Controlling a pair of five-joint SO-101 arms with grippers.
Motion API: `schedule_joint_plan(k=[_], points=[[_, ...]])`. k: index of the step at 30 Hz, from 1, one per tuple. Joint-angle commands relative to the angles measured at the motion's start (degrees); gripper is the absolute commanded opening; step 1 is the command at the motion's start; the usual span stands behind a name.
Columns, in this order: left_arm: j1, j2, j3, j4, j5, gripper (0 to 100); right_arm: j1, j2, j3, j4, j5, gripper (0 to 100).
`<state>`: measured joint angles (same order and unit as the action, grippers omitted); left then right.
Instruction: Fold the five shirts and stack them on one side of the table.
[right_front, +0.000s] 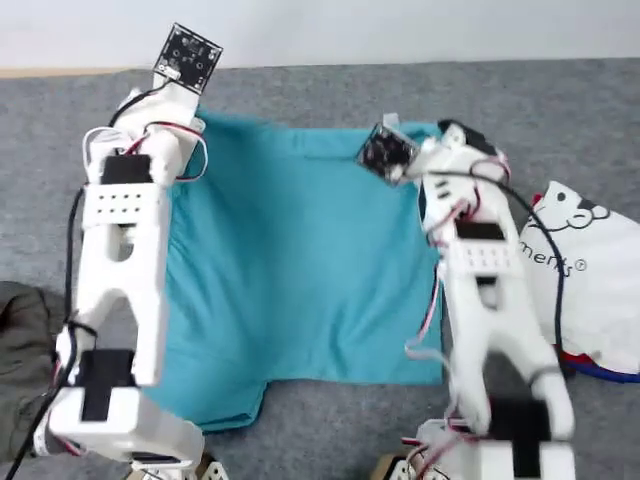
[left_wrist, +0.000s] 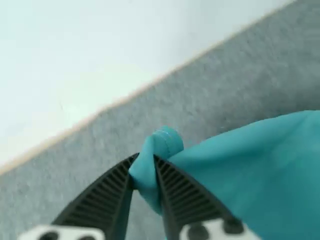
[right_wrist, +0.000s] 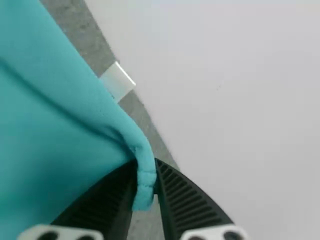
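I have the teal shirt (right_front: 300, 270) held up by its far corners over the middle of the grey bench (right_front: 330, 420), between my two arms. My left pincer (left_wrist: 145, 177) is closed tight on a bunched fold of teal cloth at the shirt's far left corner, with a small nub of cloth poking out past the tips. My right pincer (right_wrist: 145, 182) is clamped on the hem at the far right corner, which hangs as a thin pinched edge between its jaws. A white printed shirt (right_front: 595, 290) lies at the right end of the bench, and a dark garment (right_front: 20, 340) lies at the left edge.
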<state>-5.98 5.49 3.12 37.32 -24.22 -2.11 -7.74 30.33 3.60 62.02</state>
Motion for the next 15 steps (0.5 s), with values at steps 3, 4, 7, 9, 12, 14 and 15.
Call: schedule_joint_plan(k=[3, 4, 7, 9, 12, 14, 15], points=[[0.09, 3.96, -8.22, -7.56, -0.62, 0, 0.22, 14.46, -23.91, -1.54, 0.7, 1.0], [0.09, 5.01, -10.15, -7.47, -0.62, 0, 0.22, 17.01, -27.16, -1.45, 0.7, 1.0], [0.18, 7.91, -13.76, -6.33, -0.53, 0, 0.13, 23.16, -34.29, -1.45, 0.7, 1.0], [0.18, 9.05, -14.81, -2.81, -0.53, 0, 0.04, 25.1, -36.22, -0.04, 0.79, 1.0], [0.18, 9.76, -14.9, 5.36, -0.79, 0, -0.13, 25.36, -36.4, 6.02, 0.88, 1.0], [0.0, 9.93, -14.81, 11.78, -0.79, 0, 0.13, 25.36, -36.4, 10.86, 0.88, 1.0], [-0.09, 9.93, -14.81, 15.21, -0.88, 0, 0.22, 25.36, -36.4, 13.14, 0.88, 1.0]])
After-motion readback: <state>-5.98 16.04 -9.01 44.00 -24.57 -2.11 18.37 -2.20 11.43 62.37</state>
